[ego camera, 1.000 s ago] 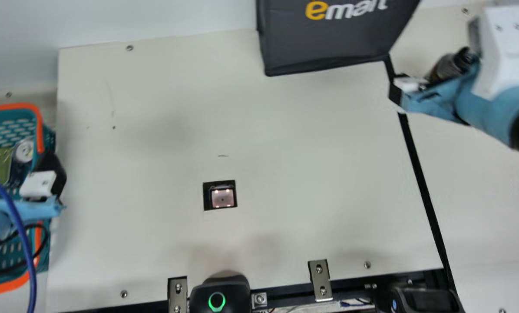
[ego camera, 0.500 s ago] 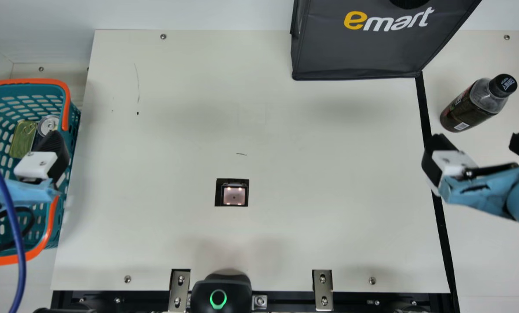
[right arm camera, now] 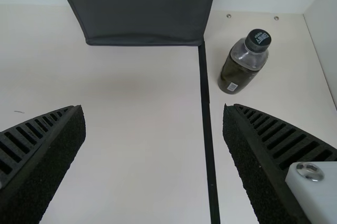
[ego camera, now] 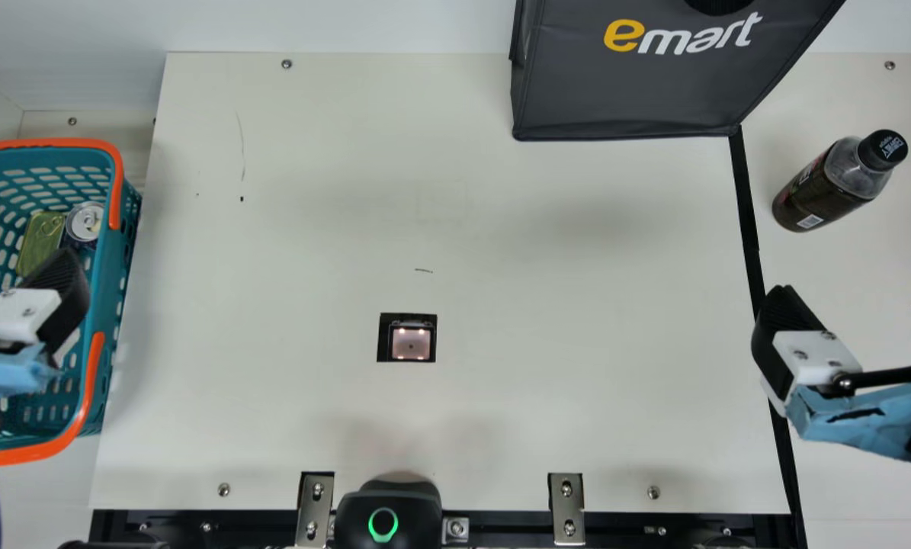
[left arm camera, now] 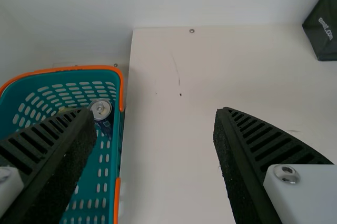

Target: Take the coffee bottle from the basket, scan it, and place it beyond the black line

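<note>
Since the coffee bottle (ego camera: 822, 187) stands beyond the black line (ego camera: 746, 206), R hand (right arm camera: 152, 112) & L hand (left arm camera: 154, 112), both released, prob. need only park; ease R hand back slowly, w/ fingers wide & clear of it.

The left end effector (ego camera: 42, 303) and right end effector (ego camera: 855, 296) both have fingers spread wide.

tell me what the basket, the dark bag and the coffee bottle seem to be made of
Basket: moulded plastic, smooth with a slight sheen, judging by its evenly slotted walls.
Dark bag: probably coated or woven synthetic fabric, fairly matt, with creases and seam-like edges.
Coffee bottle: likely glossy clear plastic, see-through at the shoulder, though glass isn't ruled out.
</note>
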Controlling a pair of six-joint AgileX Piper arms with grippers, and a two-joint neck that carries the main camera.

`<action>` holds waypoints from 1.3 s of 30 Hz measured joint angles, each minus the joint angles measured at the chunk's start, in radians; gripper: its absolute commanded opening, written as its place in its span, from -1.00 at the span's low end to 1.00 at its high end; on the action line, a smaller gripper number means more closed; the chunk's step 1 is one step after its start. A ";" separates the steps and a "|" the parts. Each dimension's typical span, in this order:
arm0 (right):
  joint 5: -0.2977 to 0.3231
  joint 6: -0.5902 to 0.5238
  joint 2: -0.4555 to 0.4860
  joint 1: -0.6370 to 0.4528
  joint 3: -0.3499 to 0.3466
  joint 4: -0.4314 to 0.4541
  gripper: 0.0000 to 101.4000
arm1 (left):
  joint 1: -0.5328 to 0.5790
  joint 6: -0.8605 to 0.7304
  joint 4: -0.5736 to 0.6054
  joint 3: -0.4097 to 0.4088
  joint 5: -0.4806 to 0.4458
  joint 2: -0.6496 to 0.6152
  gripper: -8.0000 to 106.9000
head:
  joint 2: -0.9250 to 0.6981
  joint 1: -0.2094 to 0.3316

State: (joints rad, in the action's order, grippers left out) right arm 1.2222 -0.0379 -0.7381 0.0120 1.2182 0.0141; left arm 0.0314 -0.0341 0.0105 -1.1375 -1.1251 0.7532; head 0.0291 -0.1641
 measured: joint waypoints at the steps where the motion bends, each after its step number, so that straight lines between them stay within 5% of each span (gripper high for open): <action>1: 0.000 0.000 0.000 0.000 0.000 0.000 0.79 | -0.002 -0.002 0.006 -0.015 -0.017 0.002 0.71 | 0.002 0.000; 6: 0.000 0.000 0.000 0.000 0.000 0.001 0.79 | -0.002 -0.013 0.016 -0.066 -0.087 0.002 0.71 | 0.002 0.000; 39: -0.001 0.000 0.000 0.000 0.000 0.001 0.79 | -0.002 -0.013 0.016 -0.066 -0.088 0.002 0.71 | 0.002 0.000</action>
State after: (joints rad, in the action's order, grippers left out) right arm 1.2216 -0.0379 -0.7381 0.0120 1.2182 0.0149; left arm 0.0292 -0.0467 0.0264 -1.2036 -1.2133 0.7550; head 0.0307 -0.1641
